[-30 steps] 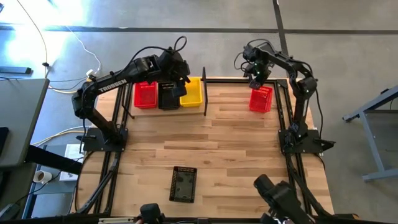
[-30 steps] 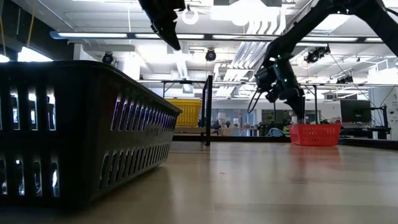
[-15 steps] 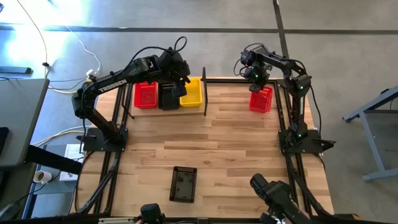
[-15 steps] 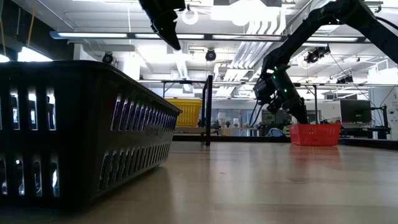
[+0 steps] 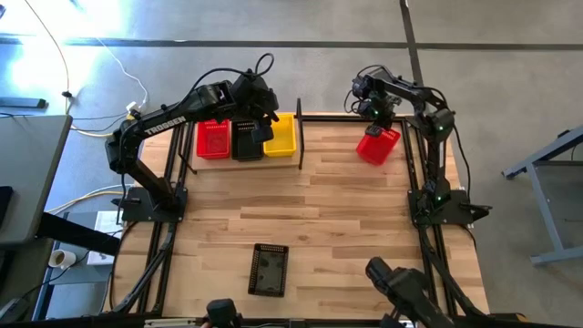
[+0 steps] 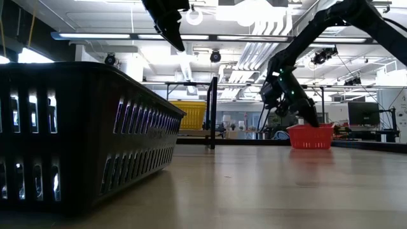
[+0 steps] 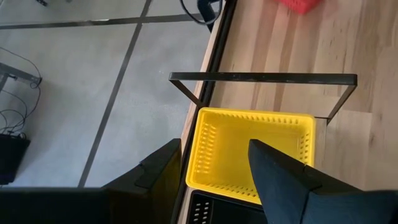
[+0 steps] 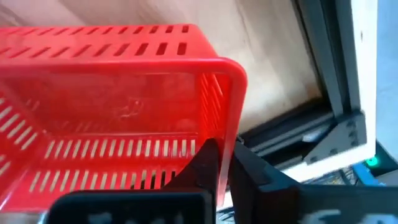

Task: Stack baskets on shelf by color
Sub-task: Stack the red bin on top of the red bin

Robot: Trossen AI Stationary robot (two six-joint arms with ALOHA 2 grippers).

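Leftmost, along the shelf (image 5: pixel 299 137) at the far edge of the worktop (image 5: pixel 346 210): a shelved red basket (image 5: pixel 213 139), a shelved black basket (image 5: pixel 246 143) and a yellow basket (image 5: pixel 282 137), side by side. Hovering over the black and yellow pair, the left hand (image 7: pixel 213 146), partly open and holding nothing, with the yellow basket's hollow showing between its fingers (image 7: pixel 283 180). Nearer the front edge, alone and well apart from the rest, a lone black basket (image 5: pixel 269 271), lying on the worktop.

Over to the right, past the shelf's end post: the loose red basket (image 5: pixel 376 146), skewed to the boards and tipped in the low view, one end higher than the other. Pinched onto its thin end wall near a corner, the right hand (image 8: pixel 221 149), closed down to little more than the wall's thickness.

Likely trouble from here:
- Slipping or swinging, given a grip on one wall only and so near a corner. Probably some flex in the mesh plastic, too.
- Dragging the low end across the boards and twisting the basket out of the pinch.
- Snagging the shelf's black post on the way in.
- Crowding the left arm, parked right over the row, since the matching red stack sits at the far left end.
- Dropping into yellow or black by mistake, being closer.

Readable writing: TROSSEN (image 5: pixel 167 125) in white capitals along the left arm. Nothing else legible; no labels visible on any basket.
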